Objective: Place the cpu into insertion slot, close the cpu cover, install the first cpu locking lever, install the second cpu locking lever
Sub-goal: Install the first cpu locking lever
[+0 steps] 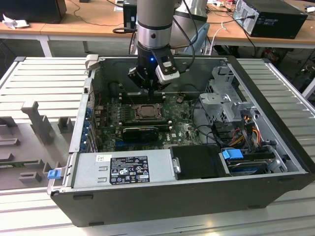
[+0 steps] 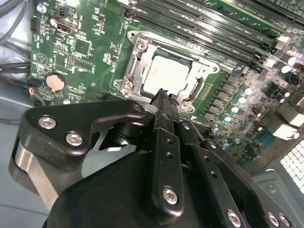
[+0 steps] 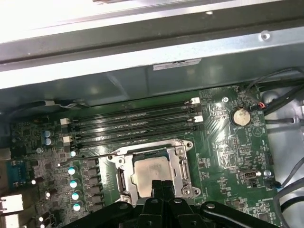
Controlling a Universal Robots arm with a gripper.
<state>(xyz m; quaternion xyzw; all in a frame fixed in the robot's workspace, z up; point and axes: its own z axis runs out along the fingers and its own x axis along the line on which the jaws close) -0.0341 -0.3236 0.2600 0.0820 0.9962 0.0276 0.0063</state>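
While hanging inside the open computer case (image 1: 172,196), poised above the motherboard (image 1: 184,130): gripper (image 2: 165,95) with fingers (image 2: 166,137) pressed flat together, pinching nothing. Tips over one edge of the cpu cover (image 3: 183,161); touching or not, impossible to tell. Seated flat in the socket, grey metal top facing up: the cpu (image 3: 151,172), square, so without a long axis, edges parallel to the memory slots (image 3: 133,126). Folded down flat around it, the cover, window framing the chip. Off to one side on the board, a round coin battery (image 3: 240,116).
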